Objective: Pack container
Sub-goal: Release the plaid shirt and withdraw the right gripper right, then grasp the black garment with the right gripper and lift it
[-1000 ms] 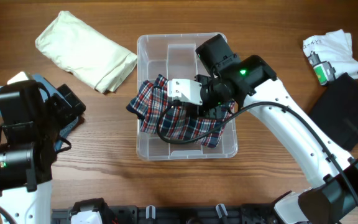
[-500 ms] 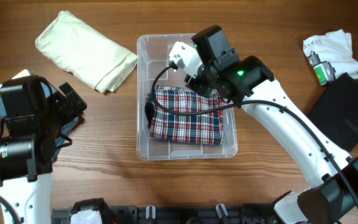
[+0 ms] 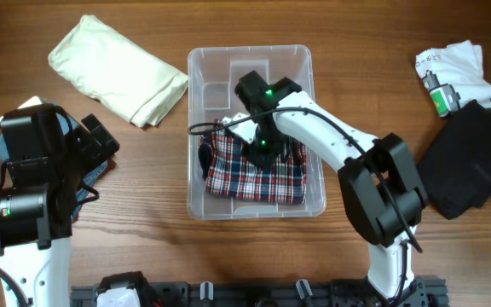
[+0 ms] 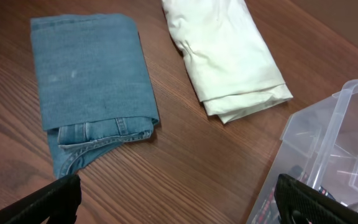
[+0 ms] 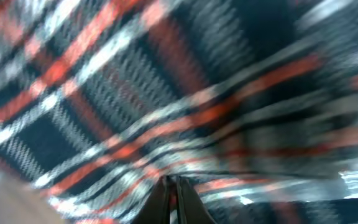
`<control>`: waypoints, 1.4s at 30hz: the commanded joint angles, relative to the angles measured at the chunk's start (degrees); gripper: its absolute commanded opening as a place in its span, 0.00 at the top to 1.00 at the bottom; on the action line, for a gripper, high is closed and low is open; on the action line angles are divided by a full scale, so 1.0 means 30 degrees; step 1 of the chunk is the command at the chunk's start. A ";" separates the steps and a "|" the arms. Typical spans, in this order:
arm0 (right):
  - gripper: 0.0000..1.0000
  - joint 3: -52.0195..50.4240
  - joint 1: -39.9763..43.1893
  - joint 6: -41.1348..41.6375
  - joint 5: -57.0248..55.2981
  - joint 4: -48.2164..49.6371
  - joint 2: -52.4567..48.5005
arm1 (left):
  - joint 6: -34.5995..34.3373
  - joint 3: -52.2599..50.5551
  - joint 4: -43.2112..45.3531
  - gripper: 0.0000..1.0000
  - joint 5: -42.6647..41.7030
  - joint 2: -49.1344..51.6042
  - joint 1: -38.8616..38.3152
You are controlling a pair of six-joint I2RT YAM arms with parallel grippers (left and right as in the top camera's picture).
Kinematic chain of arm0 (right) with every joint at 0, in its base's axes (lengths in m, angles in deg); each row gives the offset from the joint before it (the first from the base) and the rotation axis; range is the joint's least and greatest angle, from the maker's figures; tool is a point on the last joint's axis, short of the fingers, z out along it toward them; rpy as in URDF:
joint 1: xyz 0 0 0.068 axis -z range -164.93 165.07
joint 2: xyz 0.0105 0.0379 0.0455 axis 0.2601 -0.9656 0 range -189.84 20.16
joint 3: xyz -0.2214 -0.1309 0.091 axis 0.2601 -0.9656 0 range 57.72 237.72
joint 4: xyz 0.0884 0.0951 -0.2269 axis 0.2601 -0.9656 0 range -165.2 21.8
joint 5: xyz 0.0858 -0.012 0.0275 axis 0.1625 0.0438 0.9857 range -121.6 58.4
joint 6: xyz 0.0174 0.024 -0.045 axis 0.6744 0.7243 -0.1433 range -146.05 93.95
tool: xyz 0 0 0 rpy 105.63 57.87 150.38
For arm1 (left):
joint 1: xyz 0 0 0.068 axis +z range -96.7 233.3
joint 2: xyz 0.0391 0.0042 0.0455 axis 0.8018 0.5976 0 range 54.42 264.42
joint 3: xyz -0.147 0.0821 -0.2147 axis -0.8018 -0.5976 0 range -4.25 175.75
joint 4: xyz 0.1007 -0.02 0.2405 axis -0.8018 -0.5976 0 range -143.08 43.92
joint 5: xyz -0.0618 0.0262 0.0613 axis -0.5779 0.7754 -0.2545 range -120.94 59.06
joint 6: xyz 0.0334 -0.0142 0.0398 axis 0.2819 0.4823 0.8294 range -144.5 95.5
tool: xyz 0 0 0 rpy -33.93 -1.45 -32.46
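The brown wooden table (image 3: 143, 188) carried the clear rectangular plastic container (image 3: 247, 51) at its centre. A folded red, white and navy plaid cloth (image 3: 254, 175) lay inside the container's near half. A folded cream cloth (image 3: 118, 70) lay to the container's far left, almost touching it. A black cloth (image 3: 467, 162) lay at the right edge. Folded blue denim (image 4: 89, 74) lay beside the cream cloth. The right gripper (image 5: 174, 186) was down on the plaid cloth, fingers drawn together. The left gripper (image 4: 179, 205) hung above the table, fingers wide apart, holding nothing.
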 commanded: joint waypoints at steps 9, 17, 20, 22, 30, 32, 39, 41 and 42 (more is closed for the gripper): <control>0.73 0.3147 0.0576 0.3534 -0.4590 -0.0867 0.2907 | -0.0240 0.0342 0.0102 0.00 0.0175 -0.0036 0.0124; 0.00 0.3840 1.5161 1.0178 -0.4422 -0.2280 1.2400 | -0.0248 0.0342 0.0117 0.00 0.0175 -0.0036 0.0124; 0.00 0.2907 2.1551 1.0316 -0.2667 -0.2871 1.2189 | -0.0248 0.0342 0.0117 0.00 0.0175 -0.0036 0.0124; 0.00 0.0299 2.5791 1.0681 -0.1362 -0.1326 1.1723 | -0.0248 0.0342 0.0109 0.00 0.0175 -0.0036 0.0124; 0.00 -0.7023 2.9041 0.9661 -0.0590 0.6098 0.7206 | -0.0240 0.0342 -0.0044 0.00 0.0175 -0.0036 0.0124; 0.00 -0.7023 2.9041 0.8779 0.0852 0.7038 0.5683 | -0.0240 0.0342 -0.0109 0.00 0.0175 -0.0036 0.0124; 0.00 -0.7023 2.9041 0.7548 0.2062 0.9100 0.2098 | -0.0248 0.0350 -0.0386 0.00 0.0168 -0.0036 0.0124; 0.00 -0.7016 2.9041 0.7257 0.2922 0.9224 0.2076 | -0.0248 0.0342 -0.0481 0.00 0.0168 -0.0036 0.0124; 0.00 -0.7016 2.9041 0.6892 0.3876 0.9275 0.2076 | -0.0248 0.0342 -0.0459 0.00 0.0168 -0.0036 0.0124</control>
